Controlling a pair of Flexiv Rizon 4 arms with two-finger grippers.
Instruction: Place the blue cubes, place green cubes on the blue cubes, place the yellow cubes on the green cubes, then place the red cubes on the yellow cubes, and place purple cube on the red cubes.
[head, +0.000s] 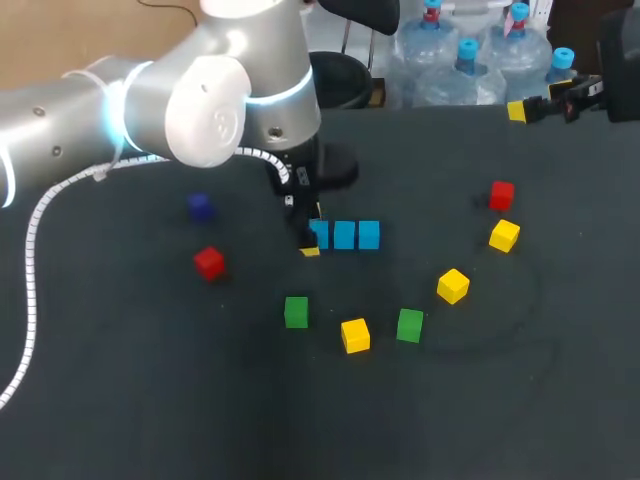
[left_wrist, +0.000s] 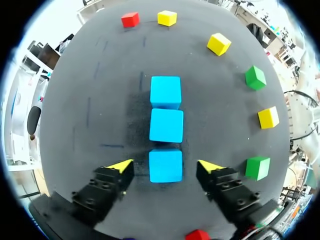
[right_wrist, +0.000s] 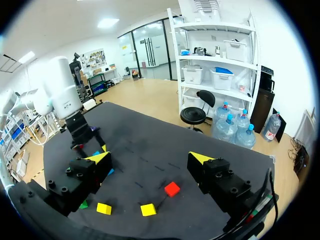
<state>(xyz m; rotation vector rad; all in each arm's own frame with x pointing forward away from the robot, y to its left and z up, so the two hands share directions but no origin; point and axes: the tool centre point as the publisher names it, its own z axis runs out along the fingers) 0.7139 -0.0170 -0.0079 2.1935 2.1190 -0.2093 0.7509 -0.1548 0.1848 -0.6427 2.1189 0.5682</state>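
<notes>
Left pincer (left_wrist: 165, 165) hangs released, straddling without touching the end blue cube (left_wrist: 165, 166) of a three-cube row on the bench (left_wrist: 90, 100). The nearest green cube (left_wrist: 257, 167) lies well clear of the fingers. Right pincer (right_wrist: 150, 157), also spread, sits well apart.

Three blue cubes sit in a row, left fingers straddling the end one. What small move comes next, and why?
Probably close the left gripper again. Its fingers stand open, with gaps either side of the end blue cube, so it looks released; that same cube is likely the next to be gripped.
</notes>
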